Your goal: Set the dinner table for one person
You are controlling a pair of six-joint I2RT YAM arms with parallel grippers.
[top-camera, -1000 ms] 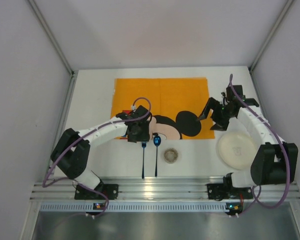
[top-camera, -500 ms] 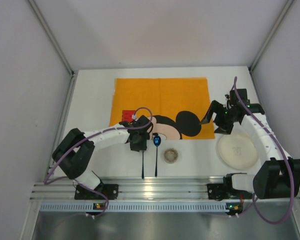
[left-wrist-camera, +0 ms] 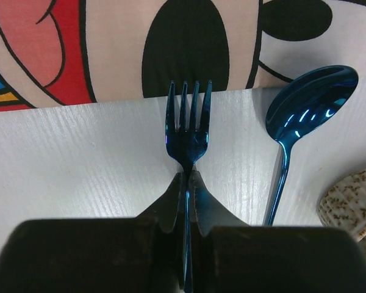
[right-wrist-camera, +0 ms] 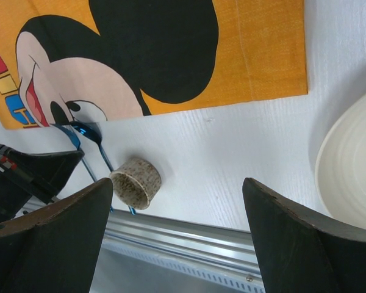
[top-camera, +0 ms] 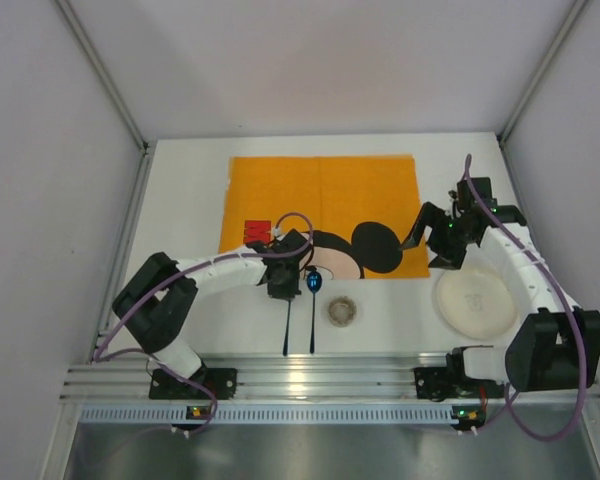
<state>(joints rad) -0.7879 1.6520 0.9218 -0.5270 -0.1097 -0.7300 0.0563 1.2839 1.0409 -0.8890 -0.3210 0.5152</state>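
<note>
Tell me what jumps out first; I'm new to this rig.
The orange Mickey Mouse placemat fills the middle of the white table. At its near edge the left gripper is shut on a blue fork beside a blue spoon. The open right gripper hangs near a white plate at right.

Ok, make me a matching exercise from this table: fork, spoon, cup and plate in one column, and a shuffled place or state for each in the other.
Column one
1. fork
2. spoon
3. cup
4. plate

Column two
A. cream-white, rightmost of the four
B. speckled, between spoon and plate
C. clamped in the left gripper
D. lying free, just right of the fork

Pairs: 1-C, 2-D, 3-B, 4-A
</note>
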